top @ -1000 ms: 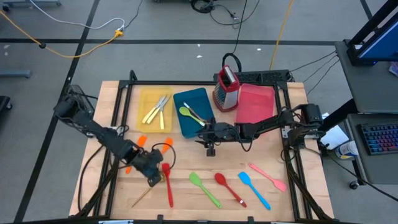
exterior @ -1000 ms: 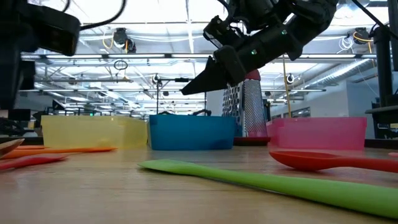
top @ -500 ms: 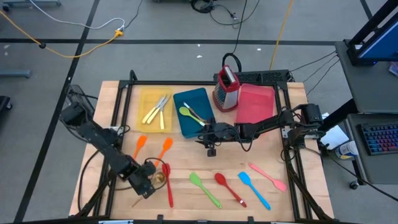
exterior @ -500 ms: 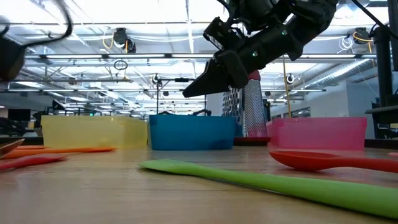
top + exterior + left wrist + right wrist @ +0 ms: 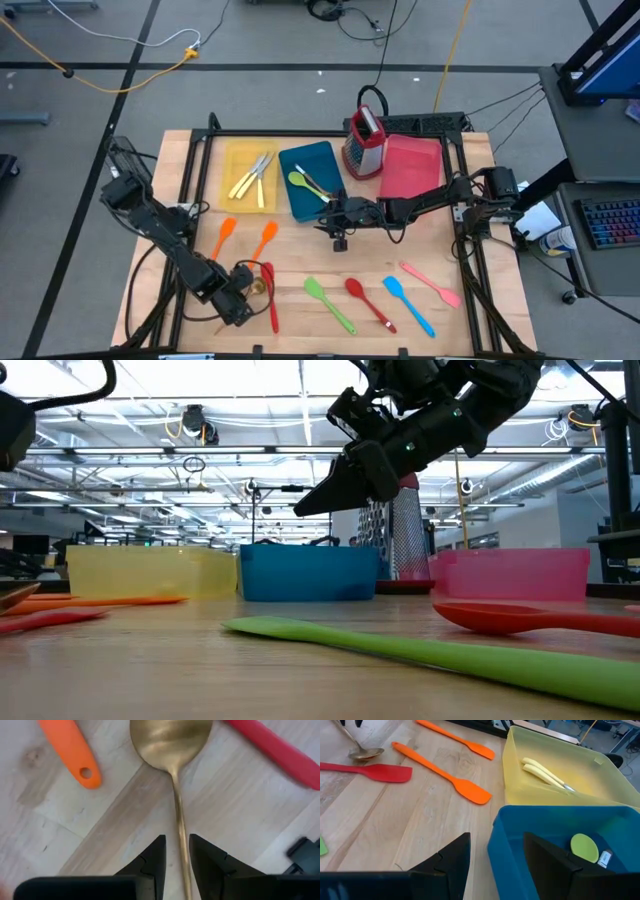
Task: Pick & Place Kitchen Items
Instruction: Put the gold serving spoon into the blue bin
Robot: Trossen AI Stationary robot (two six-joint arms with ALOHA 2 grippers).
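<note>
Near the wooden table's (image 5: 300, 255) front-left corner, the left gripper (image 5: 176, 865) stands slightly open, straddling the gold spoon's (image 5: 172, 765) thin handle without yet holding it; probably best closed squarely, low on the stem.

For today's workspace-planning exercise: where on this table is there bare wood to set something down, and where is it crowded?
Free: the wood between the pink tray and pink spatula, right of the right gripper. Crowded: the front edge, from the red spatula and gold spoon at the left gripper across to the blue spatula.
</note>
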